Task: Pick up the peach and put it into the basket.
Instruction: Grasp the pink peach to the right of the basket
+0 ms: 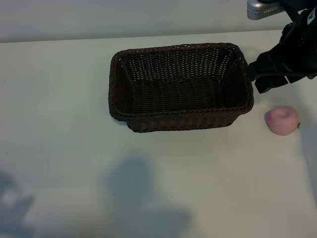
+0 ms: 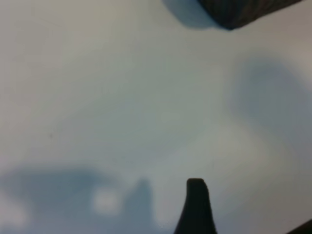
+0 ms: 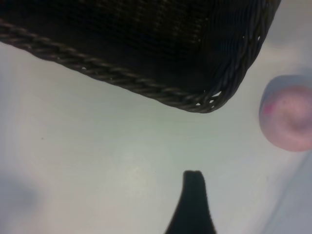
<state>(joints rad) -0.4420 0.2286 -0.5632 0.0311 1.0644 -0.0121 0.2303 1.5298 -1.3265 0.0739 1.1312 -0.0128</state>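
While the peach (image 1: 282, 120) lay near the surface's right edge beside the basket (image 1: 181, 116), the right claw (image 1: 262, 79) hung wide, holding nothing.

Dark-brown woven basket (image 1: 181, 116), pale-pink peach (image 1: 282, 120), white table (image 1: 64, 148).

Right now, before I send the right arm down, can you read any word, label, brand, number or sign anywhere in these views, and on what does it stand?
None: no readable text in any view.
Dark-brown woven wicker basket: no tag or label visible.
Small round pale-pink peach: no sticker.
White table: bare of print, only shadows.
Silver device with a slotted face at the exterior view's top edge: no legible marking.
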